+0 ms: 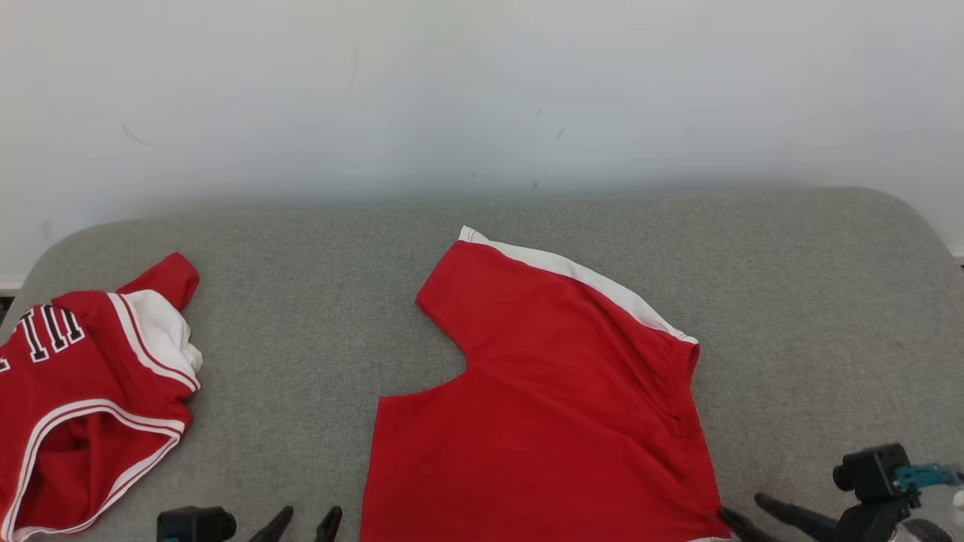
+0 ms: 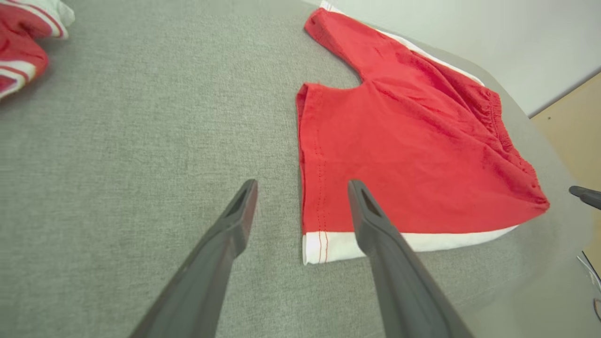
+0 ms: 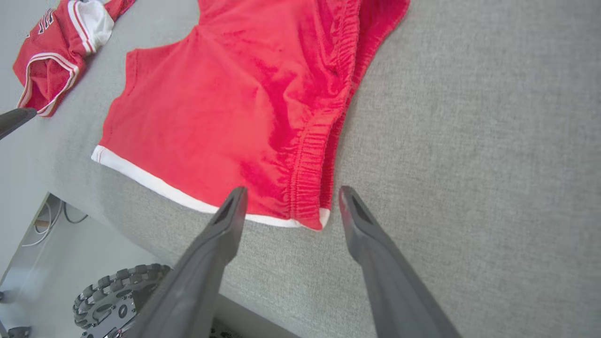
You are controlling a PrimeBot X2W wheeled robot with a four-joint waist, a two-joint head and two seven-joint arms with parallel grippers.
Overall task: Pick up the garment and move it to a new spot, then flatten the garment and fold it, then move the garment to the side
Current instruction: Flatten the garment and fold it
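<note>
**Shorts spread flat, fold yet to come**

The left gripper (image 2: 303,184) has its long dark fingers spread wide and holds nothing. A white-hemmed corner of the red cotton shorts with white trim (image 2: 404,150) lies just beyond its fingertips. The right gripper (image 3: 292,190) is equally wide and empty, poised at the elastic waistband corner; whether it touches the cloth is unclear. The shorts lie between both grippers on the grey fabric-covered table (image 1: 301,316). The move and the flattening look done; the folding and the move aside remain.

fingers (image 2: 225,244): dark grey, tapered, slotted tips | wrist block (image 1: 874,473): black, teal part (image 1: 930,476) beside, perhaps a clip | wheel (image 3: 117,295): knobby tread
</note>
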